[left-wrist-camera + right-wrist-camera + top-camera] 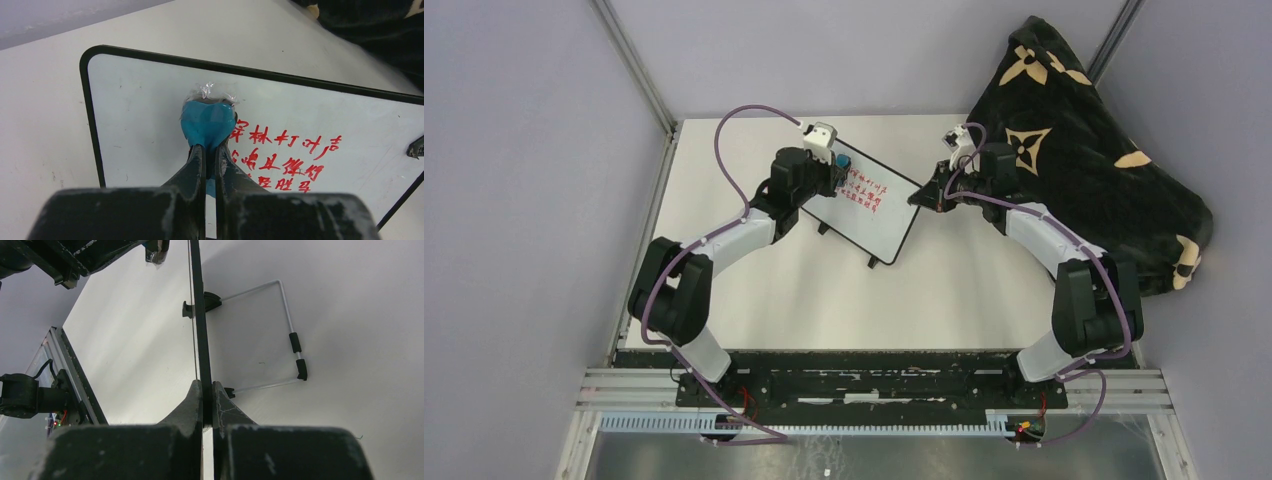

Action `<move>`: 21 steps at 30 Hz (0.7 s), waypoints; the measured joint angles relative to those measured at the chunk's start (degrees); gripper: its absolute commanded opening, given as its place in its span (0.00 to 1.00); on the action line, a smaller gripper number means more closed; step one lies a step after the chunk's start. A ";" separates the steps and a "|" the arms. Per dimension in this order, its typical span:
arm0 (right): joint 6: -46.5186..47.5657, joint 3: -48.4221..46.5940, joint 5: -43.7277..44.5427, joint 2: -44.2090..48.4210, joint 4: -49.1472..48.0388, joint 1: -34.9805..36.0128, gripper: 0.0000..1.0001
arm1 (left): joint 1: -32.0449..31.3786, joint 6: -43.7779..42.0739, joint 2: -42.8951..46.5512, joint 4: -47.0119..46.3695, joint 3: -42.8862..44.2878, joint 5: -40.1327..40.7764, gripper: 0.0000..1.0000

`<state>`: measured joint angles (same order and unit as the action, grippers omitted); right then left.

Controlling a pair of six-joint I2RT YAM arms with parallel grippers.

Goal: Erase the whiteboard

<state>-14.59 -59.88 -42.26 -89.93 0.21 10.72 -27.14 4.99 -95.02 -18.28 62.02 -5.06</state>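
Fingers: your right gripper (205, 385) pinches the whiteboard's (876, 218) edge; your left gripper (210, 148) clamps a teal eraser (207, 122) against its face.
Whiteboard: propped on the table (764, 300), between both arms.
Red writing (282, 160): unwiped; sweep across it with even pressure.

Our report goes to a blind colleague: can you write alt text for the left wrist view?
The left gripper, shut on a teal eraser pad, holds it at the face of the whiteboard, just left of three rows of red handwriting. Around the black-framed board lies the white table.
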 measured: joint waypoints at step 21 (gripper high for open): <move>0.55 6.49 1.68 5.51 -2.75 -0.48 0.01 | 0.00 -0.02 -2.34 -3.06 -0.72 -2.45 0.03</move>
<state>-14.04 -53.39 -40.58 -84.42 -2.55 10.24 -27.14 4.97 -97.36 -21.34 61.30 -7.51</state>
